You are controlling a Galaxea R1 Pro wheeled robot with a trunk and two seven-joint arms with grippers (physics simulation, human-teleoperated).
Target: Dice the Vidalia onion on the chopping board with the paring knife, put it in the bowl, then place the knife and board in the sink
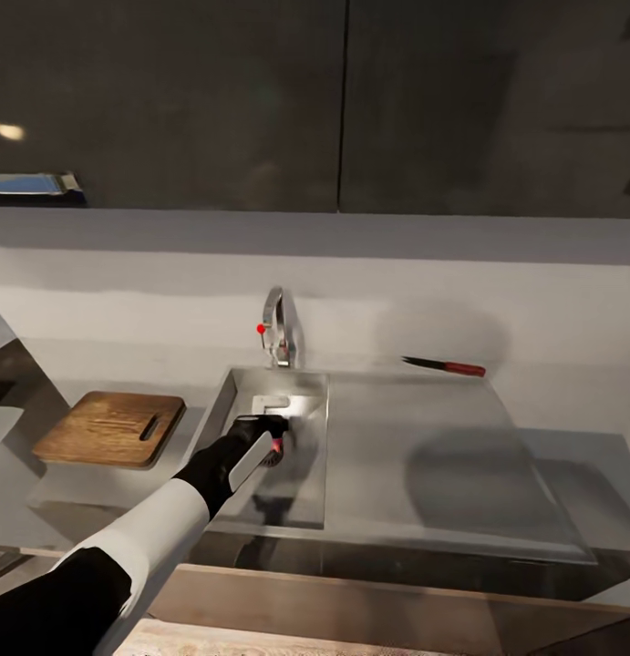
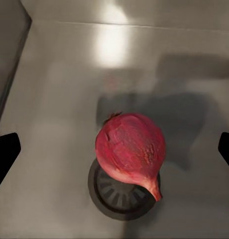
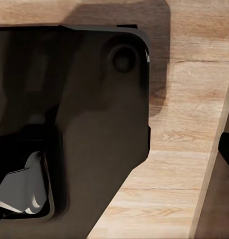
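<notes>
Reaching into sink [image 1: 301, 387]: first step, onion pickup, judged underway. Left gripper [image 2: 114, 149] spread wide, fingers unclosed. Vidalia onion [image 2: 130, 149] seen between fingertips, resting over drain [image 2: 114, 196]. Next: further descent, closure on bulb required.

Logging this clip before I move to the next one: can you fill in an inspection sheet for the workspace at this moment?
Surface: grey countertop, with the steel sink set into it.
Job's things: Vidalia onion sits in the basin, partly over the round drain. Chopping board lies flat on the counter beside the basin. Paring knife lies at the back edge of the drainboard.
Clutter: nothing seen.
Grippers: left gripper is open above the onion, not touching it. Right gripper: state cannot be told.
Cables: nothing seen.
Surroundings: chrome tap with red knob, pale backsplash, dark wall cabinets.
</notes>
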